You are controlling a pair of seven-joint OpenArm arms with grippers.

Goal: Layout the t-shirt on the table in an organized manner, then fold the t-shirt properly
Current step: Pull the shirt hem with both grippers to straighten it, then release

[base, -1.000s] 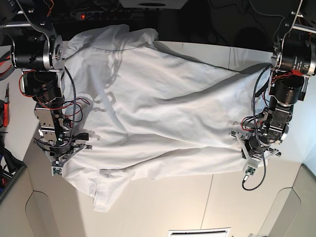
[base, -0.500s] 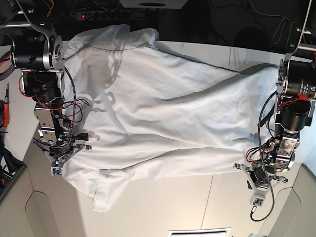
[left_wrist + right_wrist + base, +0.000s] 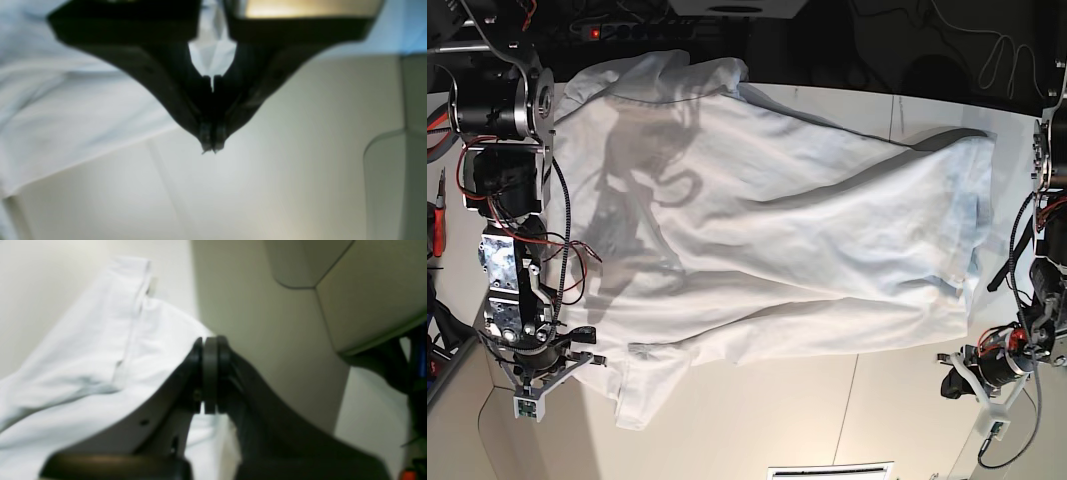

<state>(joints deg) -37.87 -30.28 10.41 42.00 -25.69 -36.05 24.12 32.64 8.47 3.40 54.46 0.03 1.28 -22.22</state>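
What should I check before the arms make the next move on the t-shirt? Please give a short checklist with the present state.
1. Left gripper free of cloth: ok. Its jaws are shut over the bare table, beside the t-shirt.
2. Right gripper free of cloth: ok. Its jaws are shut with nothing between them.
3. Jaws ready for a new grasp: not ok, both are shut.
4. Shirt lies flat: not ok. Long creases cross the middle, and the near sleeve is bunched.
5. Shirt wholly on the table: cannot tell, as the far edge lies at the back rim.
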